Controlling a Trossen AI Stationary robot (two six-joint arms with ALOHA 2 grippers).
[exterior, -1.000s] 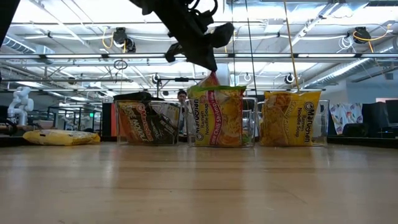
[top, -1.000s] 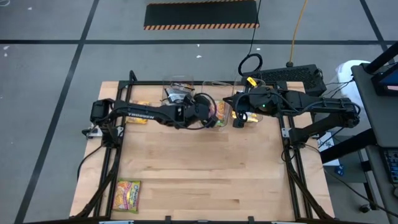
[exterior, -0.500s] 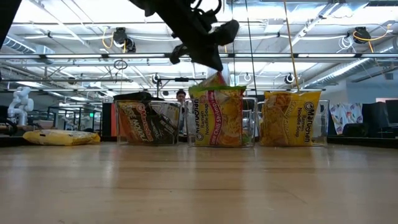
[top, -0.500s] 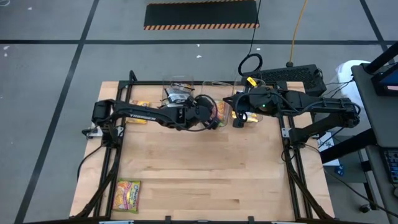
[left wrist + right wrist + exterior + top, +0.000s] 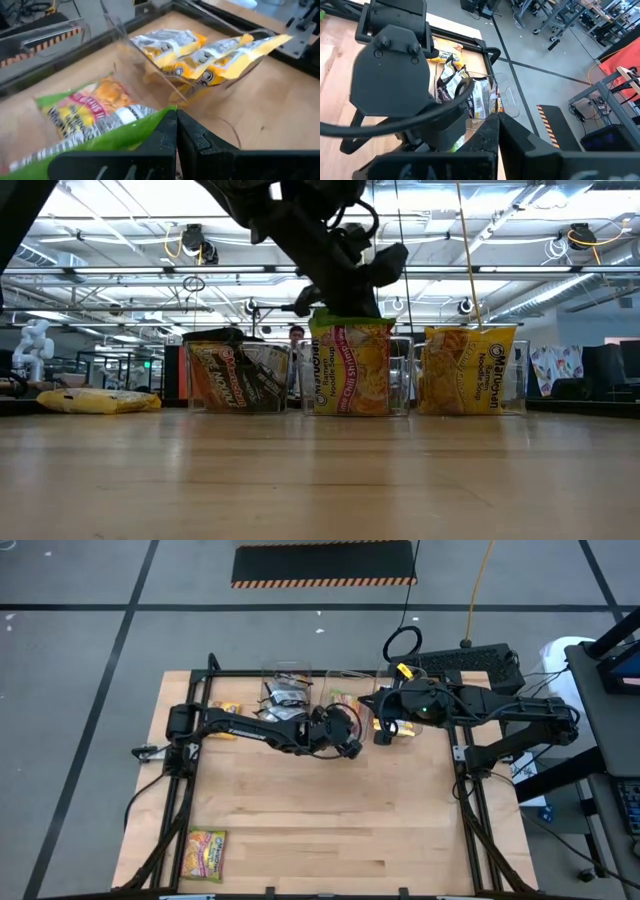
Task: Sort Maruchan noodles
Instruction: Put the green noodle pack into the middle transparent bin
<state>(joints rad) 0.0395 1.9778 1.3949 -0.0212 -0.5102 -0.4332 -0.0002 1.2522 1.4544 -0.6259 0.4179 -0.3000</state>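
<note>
from above, my left pincer [image 5: 350, 732] hangs pressed together at the near rim of the middle clear plastic bin [image 5: 345, 700], while the lone lime-green and pink crinkly noodle packet [image 5: 206, 853] lies well apart at the table's [image 5: 330, 830] near left corner, nearer my left arm than my right. at table height the left pincer [image 5: 385, 265] sits just above the upright green packets in the middle bin [image 5: 355, 370]. past my left fingers [image 5: 172, 132] a green packet [image 5: 95, 117] lies right beneath, and my right pincer [image 5: 496, 131] waits, shut and empty.

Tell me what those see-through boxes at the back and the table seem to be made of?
The bins look like clear, glossy hard plastic: the packets inside show straight through their walls. The table looks like pale wood planks with a smooth matte finish, going by its grain and seams.
</note>
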